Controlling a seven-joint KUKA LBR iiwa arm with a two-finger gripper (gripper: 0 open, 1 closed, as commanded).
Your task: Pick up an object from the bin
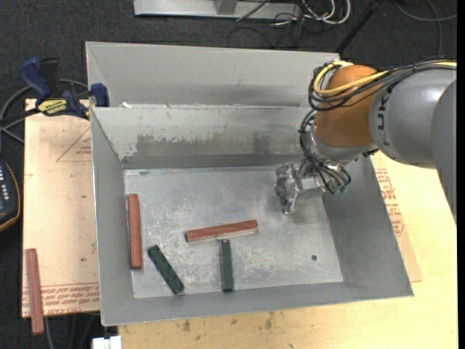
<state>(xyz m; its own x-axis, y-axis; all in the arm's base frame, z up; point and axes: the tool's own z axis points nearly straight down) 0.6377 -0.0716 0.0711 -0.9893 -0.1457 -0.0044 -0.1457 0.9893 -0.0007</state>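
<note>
Grey bin [218, 195]: red-brown bar [221, 232] lies lower-left of jaws.

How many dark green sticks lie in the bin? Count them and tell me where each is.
2. One dark green stick lies slanted near the front left; the other stick sits front centre, below the reddish bar. The arm may hide more.

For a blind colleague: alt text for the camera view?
The gripper hangs over bare metal, right side of the grey bin. Left of it lie a central reddish bar, a left reddish bar, a central green bar and a slanted green bar.
</note>
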